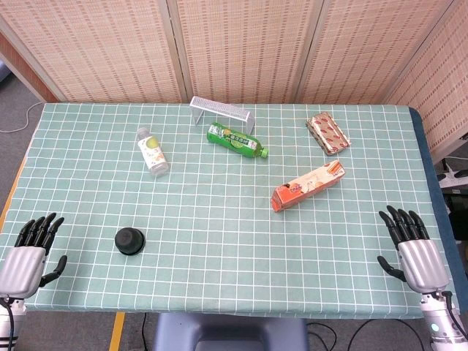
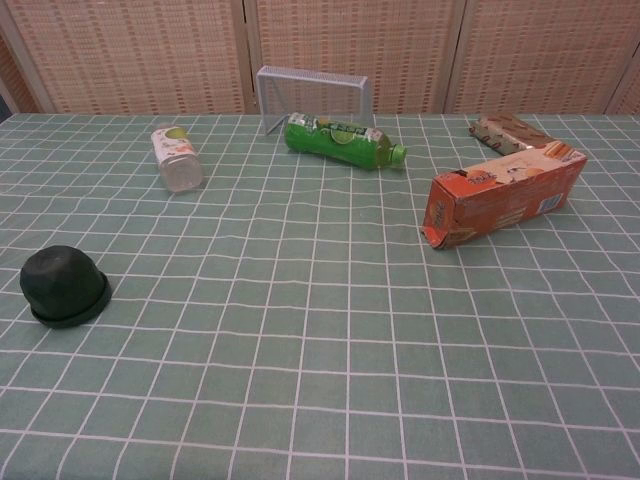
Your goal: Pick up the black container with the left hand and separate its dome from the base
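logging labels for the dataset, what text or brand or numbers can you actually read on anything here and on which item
Nothing reads clearly enough to quote.
green bottle: printed label, too blurred.
clear bottle: green-and-white label, too small.
orange carton: print on its side, illegible.
red-patterned packet: print, unreadable.
black container: no marking visible.
metal rack: no marking visible.

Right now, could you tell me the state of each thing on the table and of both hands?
black container: upright, dome on its base, untouched.
clear bottle: lying on its side.
green bottle: lying on its side, capped.
orange carton: lying flat.
snack packet: lying flat.
wire rack: standing.
left hand: open, holding nothing.
right hand: open, holding nothing.
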Available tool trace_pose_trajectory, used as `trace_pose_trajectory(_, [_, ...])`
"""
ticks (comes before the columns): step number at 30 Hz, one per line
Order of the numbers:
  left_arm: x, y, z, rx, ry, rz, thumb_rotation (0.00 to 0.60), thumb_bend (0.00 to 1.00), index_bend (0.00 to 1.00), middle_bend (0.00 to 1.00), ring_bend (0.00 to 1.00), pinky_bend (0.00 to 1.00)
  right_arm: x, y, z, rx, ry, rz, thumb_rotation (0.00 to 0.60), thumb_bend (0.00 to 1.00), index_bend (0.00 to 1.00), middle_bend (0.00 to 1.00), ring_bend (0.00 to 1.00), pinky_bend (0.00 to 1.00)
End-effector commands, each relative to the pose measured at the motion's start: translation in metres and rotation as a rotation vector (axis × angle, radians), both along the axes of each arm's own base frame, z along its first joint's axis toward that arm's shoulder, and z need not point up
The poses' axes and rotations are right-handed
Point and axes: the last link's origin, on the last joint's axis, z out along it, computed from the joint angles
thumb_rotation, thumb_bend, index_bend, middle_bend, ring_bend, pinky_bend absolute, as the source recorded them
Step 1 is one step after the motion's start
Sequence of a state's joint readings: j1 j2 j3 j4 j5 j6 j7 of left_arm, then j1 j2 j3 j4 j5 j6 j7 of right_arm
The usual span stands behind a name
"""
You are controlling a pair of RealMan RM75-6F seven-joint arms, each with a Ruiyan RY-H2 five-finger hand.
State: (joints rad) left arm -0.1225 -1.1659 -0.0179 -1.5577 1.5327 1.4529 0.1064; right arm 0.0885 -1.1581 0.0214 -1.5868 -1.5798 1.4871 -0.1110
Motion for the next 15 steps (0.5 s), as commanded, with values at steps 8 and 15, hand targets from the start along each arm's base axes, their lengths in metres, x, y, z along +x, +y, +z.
trace_pose_trajectory(8, [0.024, 0.027, -0.01, -0.162, -0.011, -0.015, 0.6, 0.41, 0.0, 0.0, 0.0, 0.08, 0.002, 0.004, 0.003, 0.002, -0.017, 0.01, 0.6, 0.17, 0.0, 0.0, 0.0, 0.0])
trace_pose_trajectory(15, [0.062, 0.079, -0.018, -0.366, -0.117, 0.028, 0.6, 0.41, 0.0, 0.0, 0.0, 0.11, 0.005, 0.008, 0.001, 0.027, -0.04, 0.024, 0.6, 0.17, 0.0, 0.0, 0.0, 0.0])
